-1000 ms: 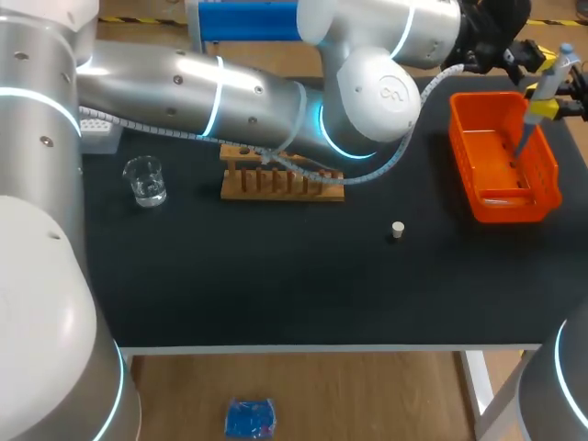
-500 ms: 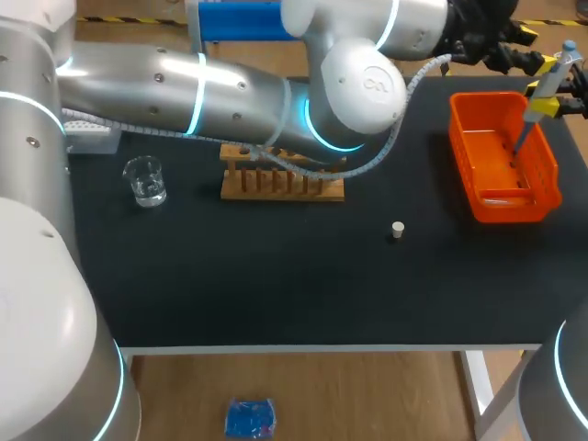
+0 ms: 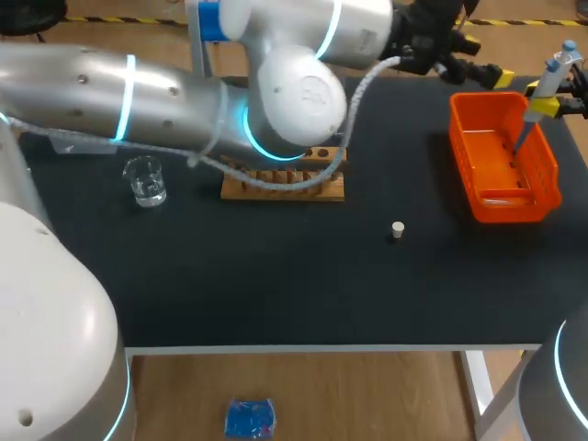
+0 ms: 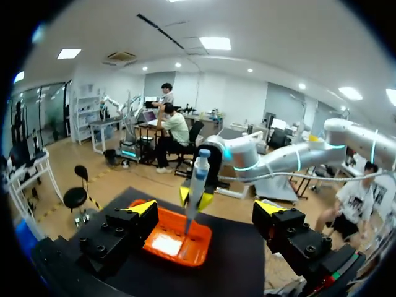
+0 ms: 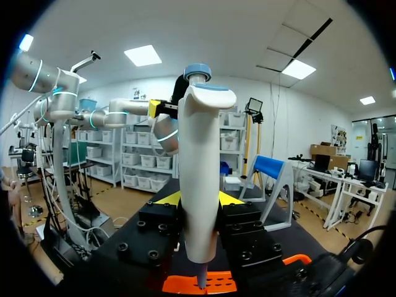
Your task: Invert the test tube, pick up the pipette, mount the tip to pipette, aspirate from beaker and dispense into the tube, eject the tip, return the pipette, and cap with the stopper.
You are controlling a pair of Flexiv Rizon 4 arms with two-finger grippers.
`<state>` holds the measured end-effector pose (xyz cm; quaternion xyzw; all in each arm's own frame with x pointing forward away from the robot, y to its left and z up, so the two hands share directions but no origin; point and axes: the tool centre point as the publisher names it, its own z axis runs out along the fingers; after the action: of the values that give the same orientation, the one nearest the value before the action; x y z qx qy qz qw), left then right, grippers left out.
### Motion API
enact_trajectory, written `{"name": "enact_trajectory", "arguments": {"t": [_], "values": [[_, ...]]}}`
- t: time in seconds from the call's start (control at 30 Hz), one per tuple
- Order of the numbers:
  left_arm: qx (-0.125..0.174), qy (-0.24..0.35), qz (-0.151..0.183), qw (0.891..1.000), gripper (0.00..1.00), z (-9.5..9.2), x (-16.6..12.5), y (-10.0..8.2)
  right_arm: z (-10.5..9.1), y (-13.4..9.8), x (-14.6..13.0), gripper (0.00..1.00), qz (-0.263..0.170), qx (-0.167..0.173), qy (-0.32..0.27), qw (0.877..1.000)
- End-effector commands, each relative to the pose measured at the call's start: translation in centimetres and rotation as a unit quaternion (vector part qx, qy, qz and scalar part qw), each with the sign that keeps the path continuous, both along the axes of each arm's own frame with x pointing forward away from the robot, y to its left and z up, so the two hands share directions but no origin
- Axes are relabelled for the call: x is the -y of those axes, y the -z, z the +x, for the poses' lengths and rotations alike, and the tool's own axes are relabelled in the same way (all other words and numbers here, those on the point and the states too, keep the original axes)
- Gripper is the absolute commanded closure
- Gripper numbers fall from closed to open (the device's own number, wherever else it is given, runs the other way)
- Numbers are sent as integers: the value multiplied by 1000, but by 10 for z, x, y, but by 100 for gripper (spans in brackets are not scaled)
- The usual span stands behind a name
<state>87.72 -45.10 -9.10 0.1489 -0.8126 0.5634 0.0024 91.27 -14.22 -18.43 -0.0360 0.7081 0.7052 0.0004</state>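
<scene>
Glossy plastic bin (image 3: 487,208), wood rack (image 3: 303,191), glass beaker (image 3: 145,180), matt blk table (image 3: 276,276).

A: What makes up the left arm (image 3: 165,101)?
B: Silver-grey tubular links, white rounded joints, glowing cyan rings, small dark screws; a white corrugated cable (image 3: 350,110) runs alongside.
A: And the left gripper (image 4: 206,208)?
B: Black blocks with screw holes, yellow tips.

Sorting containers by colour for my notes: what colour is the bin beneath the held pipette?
Orange. The bin under the pipette shows best in the head view.
</scene>
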Motion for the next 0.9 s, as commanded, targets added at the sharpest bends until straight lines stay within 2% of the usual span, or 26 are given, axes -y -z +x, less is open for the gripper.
{"name": "enact_trajectory", "arguments": {"t": [0.03, 0.17, 0.2, 0.23, 0.3, 0.37, 0.5, 0.53, 0.6, 0.63, 0.9], "values": [[-32, -27, -1, 999, 0, -13, -40, -7, 0, -1, 0, 100, -1, 0, -1, 1000], [-14, 3, -30, 999, 0, -16, -34, -5, 0, -1, 0, 100, -1, 0, -1, 1000], [7, 25, -45, 999, 0, -16, -31, -6, 0, -1, 0, 100, -1, 0, -1, 1000], [12, 57, -49, 997, 0, -17, -28, -7, 0, -1, 0, 100, -1, 0, -1, 1000], [19, 137, -75, 988, 0, -17, -20, -7, 0, -1, 0, 100, -1, 0, -1, 1000], [0, 190, -84, 978, 0, -17, -14, -3, 0, -1, 0, 100, -1, 0, -1, 1000], [-37, 297, -115, 947, 0, -18, -6, 6, 0, -1, 0, 100, -1, 0, -1, 1000], [-40, 317, -106, 942, 0, -18, -4, 7, 0, -1, 0, 100, -1, 0, -1, 1000], [-44, 347, -116, 929, 0, -19, -3, 7, 0, -1, 0, 100, -1, 0, -1, 1000], [-48, 358, -107, 926, 0, -20, -2, 6, 0, -1, 0, 100, -1, 0, -1, 1000], [-48, 358, -107, 926, 0, -20, -2, 6, 0, -1, 0, 100, -1, 0, -1, 1000]]}}
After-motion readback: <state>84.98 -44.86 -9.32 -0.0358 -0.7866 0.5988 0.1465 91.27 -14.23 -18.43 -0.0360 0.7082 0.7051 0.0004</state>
